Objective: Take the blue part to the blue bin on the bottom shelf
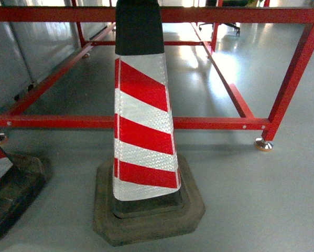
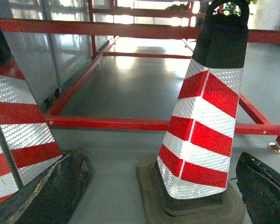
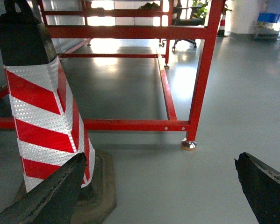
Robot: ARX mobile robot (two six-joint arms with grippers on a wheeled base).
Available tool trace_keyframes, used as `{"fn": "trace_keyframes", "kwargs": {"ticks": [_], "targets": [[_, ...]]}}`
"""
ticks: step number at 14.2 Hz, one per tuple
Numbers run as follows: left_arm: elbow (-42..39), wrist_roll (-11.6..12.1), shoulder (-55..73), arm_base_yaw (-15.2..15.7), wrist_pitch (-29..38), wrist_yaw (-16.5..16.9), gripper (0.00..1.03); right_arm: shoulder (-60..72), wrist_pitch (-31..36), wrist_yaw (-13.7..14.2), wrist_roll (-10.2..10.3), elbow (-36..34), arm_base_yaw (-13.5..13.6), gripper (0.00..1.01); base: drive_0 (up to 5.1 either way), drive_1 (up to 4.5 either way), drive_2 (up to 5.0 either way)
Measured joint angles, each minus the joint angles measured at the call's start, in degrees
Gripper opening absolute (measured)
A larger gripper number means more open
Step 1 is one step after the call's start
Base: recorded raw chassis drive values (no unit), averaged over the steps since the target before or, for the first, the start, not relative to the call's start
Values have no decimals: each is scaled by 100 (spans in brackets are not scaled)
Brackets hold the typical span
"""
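Blue part: nowhere in sight from any camera, so its weight, stiffness and the best place to grip it can't be judged from here.
Blue bin and bottom shelf: not clearly visible either; only a faint blue shape (image 3: 274, 17) on a far rack at the top right of the right wrist view, too small to identify.
Left tool (image 2: 149, 186): fingers spread wide apart, holding nothing, low over the floor.
Right tool (image 3: 158, 186): also spread open and unloaded.
Directly ahead: a red-and-white striped cone (image 1: 141, 113) on a heavy rubber base, very close to the robot.
Second cone (image 2: 16, 126): just beside the left tool, on its left.
Behind the cones: a red steel frame (image 1: 214, 123) with a levelling foot (image 1: 263, 144), standing on grey floor (image 1: 261, 205).
In the way: my guess is the robot must steer round the cones and frame before any reaching makes sense.
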Motion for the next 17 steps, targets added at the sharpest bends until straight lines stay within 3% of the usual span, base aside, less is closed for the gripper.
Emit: {"fn": "trace_keyframes", "kwargs": {"ticks": [17], "targets": [[0, 0, 0, 0, 0, 0, 98, 0, 0, 0, 0, 0, 0, 98, 0, 0, 0]]}}
